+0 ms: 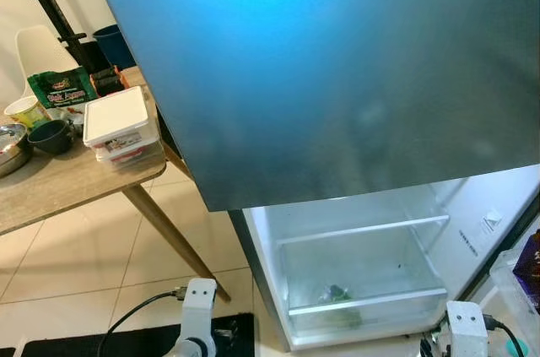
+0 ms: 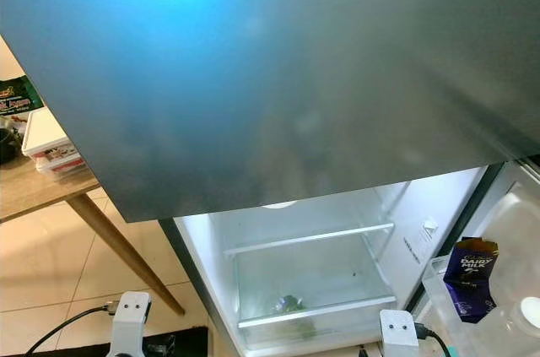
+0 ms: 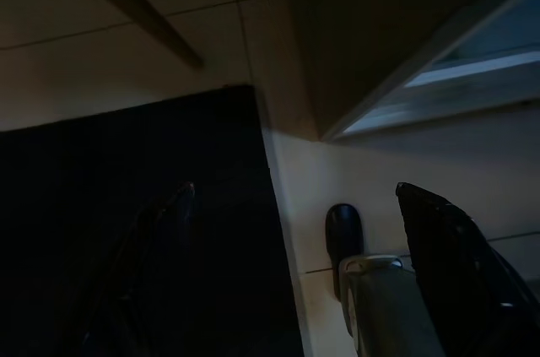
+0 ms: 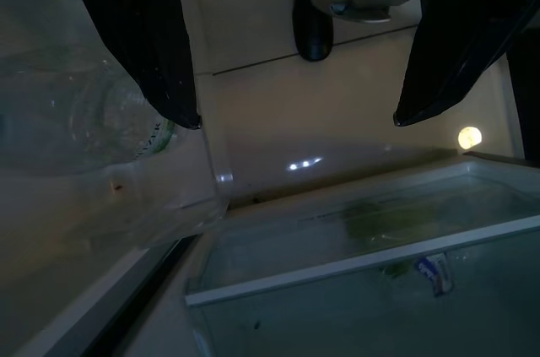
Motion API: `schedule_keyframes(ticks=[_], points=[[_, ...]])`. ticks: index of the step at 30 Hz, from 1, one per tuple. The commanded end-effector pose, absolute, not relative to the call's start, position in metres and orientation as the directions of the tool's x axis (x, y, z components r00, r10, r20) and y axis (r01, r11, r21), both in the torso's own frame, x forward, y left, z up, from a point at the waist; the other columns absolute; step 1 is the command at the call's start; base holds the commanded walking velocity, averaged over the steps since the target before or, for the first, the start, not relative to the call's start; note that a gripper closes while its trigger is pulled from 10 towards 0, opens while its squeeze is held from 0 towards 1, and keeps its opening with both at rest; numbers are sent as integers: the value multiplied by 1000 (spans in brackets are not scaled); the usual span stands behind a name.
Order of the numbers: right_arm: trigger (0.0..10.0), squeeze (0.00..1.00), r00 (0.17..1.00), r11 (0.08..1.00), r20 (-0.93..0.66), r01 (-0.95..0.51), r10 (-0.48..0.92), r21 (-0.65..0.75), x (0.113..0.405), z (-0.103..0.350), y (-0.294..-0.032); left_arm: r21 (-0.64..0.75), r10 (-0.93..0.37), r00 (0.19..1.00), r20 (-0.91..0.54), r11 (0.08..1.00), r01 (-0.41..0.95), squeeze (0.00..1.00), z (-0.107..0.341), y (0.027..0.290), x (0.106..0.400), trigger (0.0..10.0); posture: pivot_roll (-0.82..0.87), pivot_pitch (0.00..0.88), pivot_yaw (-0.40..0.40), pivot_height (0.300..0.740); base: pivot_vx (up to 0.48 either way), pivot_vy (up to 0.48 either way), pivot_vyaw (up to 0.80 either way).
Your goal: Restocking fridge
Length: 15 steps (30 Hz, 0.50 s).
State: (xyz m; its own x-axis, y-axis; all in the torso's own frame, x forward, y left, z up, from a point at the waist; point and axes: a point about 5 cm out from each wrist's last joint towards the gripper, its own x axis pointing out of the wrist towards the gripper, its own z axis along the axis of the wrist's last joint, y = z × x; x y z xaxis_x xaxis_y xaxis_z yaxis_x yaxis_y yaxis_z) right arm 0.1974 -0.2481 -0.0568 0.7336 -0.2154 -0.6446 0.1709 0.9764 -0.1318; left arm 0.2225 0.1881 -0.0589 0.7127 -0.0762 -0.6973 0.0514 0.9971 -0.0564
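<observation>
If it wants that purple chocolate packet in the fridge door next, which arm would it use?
Probably its right. The right gripper hangs open beside the open fridge door's shelf, where the chocolate packet stands; the left gripper hangs over the black mat, away from the door.

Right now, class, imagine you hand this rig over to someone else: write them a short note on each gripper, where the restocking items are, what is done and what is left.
Left gripper: fingers open, empty, hanging low over the floor by a black mat.
Right gripper: fingers open, empty, low by the fridge's bottom drawer.
Fridge: lower compartment open, glass shelf bare, something small and green in the bottom drawer. A Dairy Milk chocolate bar stands in the door bin.
Stock on the wooden table to the robot's left: stacked white-lidded containers, a green packet, a cup and bowls.
Done: door opened. Left: carry the table items into the fridge.
</observation>
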Motion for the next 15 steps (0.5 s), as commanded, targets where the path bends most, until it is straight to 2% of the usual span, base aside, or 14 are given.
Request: schedule_keyframes(ticks=[1, 15], points=[[10000, 0, 729, 977, -651, 171, -211, -125, 194, -59, -246, -47, -79, 702, -708, 997, 65, 0, -61, 187, 220, 10000, -97, 55, 120, 730, 0, 0, 0], [10000, 0, 766, 984, -617, 130, -177, -122, 201, -55, -238, -58, -98, 711, -697, 995, 81, 0, -62, 185, 216, 10000, -89, 35, 107, 730, 0, 0, 0]])
